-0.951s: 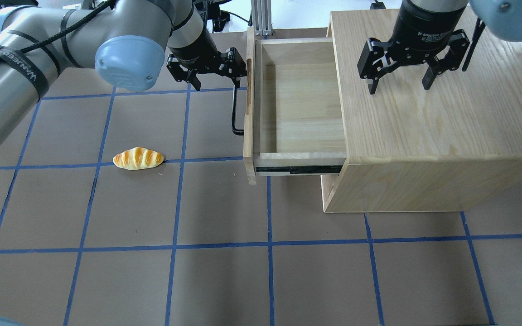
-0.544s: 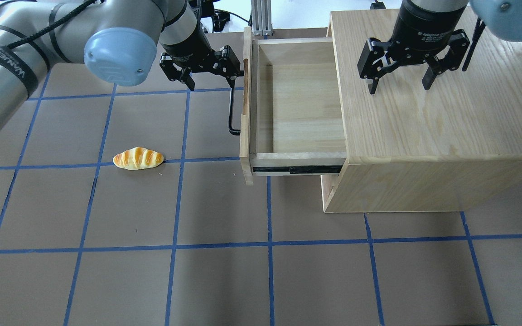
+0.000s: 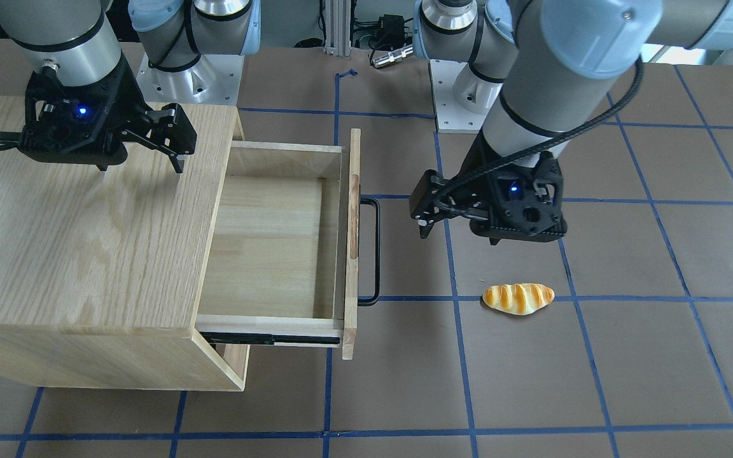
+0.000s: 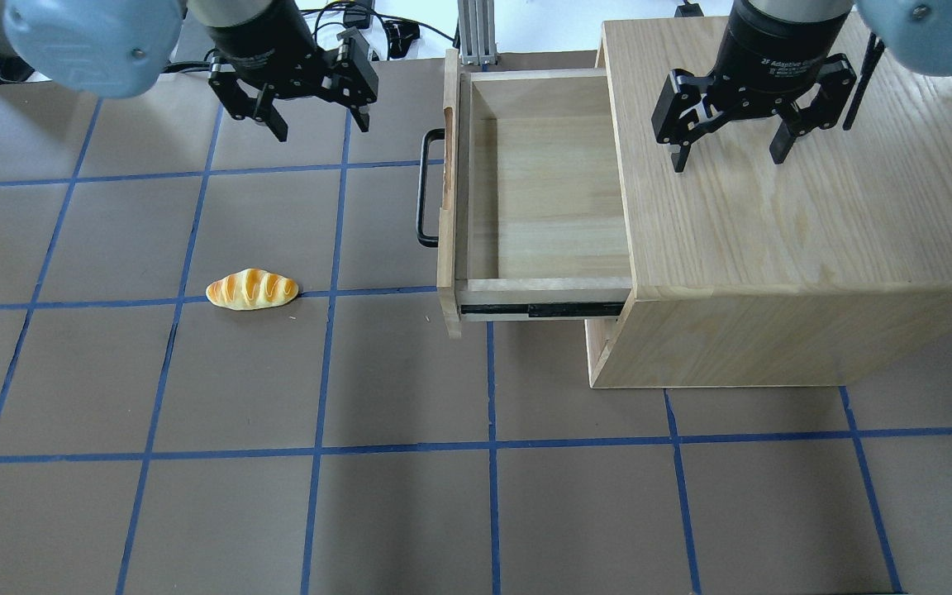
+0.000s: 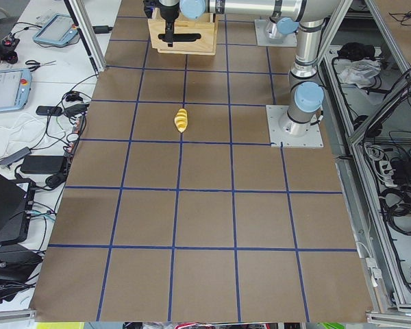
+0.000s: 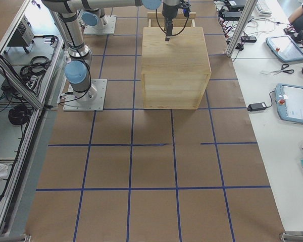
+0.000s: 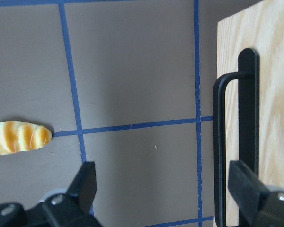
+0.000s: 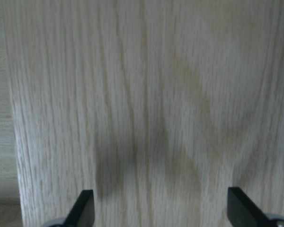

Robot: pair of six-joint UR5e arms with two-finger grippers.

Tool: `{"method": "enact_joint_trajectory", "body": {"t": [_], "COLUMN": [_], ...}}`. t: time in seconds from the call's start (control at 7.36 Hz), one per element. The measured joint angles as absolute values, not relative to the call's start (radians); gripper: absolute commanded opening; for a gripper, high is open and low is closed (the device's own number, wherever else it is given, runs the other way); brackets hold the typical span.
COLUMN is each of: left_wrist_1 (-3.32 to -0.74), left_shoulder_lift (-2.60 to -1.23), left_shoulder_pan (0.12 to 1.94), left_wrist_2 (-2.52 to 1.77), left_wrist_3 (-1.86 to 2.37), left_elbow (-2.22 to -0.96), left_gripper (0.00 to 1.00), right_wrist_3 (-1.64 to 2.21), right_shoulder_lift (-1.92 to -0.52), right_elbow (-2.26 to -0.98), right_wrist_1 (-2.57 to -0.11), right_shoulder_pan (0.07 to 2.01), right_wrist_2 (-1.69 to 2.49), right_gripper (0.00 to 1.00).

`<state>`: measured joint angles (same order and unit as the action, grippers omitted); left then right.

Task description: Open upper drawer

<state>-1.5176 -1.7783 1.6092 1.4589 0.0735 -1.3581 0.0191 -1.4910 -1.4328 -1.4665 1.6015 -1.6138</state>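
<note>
The upper drawer (image 4: 550,198) stands pulled out of the cabinet (image 4: 815,207) and is empty inside. Its front panel (image 4: 447,207) carries the black bar handle (image 4: 422,186). My left gripper (image 4: 319,124) is open and empty, hanging over the table to the left of the handle and apart from it. In the left wrist view the handle (image 7: 248,142) lies just inside the right finger (image 7: 246,189), with nothing between the jaws. My right gripper (image 4: 728,161) is open above the cabinet top (image 8: 151,94). The drawer (image 3: 265,248) also shows in the front view.
A toy bread roll (image 4: 252,289) lies on the brown, blue-taped table, left of the drawer; it also shows in the front view (image 3: 518,298). The drawer's black slide rail (image 4: 542,311) is exposed. The robot bases (image 3: 175,76) stand at the table's back.
My left gripper has let go of the handle and drawn back to the left, away from the drawer. The drawer slid out slightly further. The right arm has not moved.
</note>
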Motion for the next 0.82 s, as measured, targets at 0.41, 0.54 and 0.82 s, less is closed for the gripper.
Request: {"method": "enact_joint_trajectory", "body": {"t": [0.41,0.54,0.82], "left_wrist_1": [-1.596,-1.604,-1.617], "left_shoulder_lift": [-1.715,-1.703,-1.686], "left_shoulder_pan": [1.526,1.518,1.509], "left_wrist_2": [1.528,1.551,1.57], "left_wrist_3": [0.037,0.027,0.02], "left_elbow": [-1.383,-1.4,-1.415], "left_gripper": [1.0,1.0,1.0], "right_wrist_3": [0.019,0.02,0.019], "right_shoulder_lift": [-1.491,-1.491,-1.491], "right_elbow": [-1.433,-1.433,-1.433], "right_wrist_1": [-1.467,-1.467,-1.466], "right_shoulder_pan": [1.601,1.601,1.601], "right_wrist_2": [-1.614,-1.614,-1.614], "right_gripper": [1.0,1.0,1.0]}}
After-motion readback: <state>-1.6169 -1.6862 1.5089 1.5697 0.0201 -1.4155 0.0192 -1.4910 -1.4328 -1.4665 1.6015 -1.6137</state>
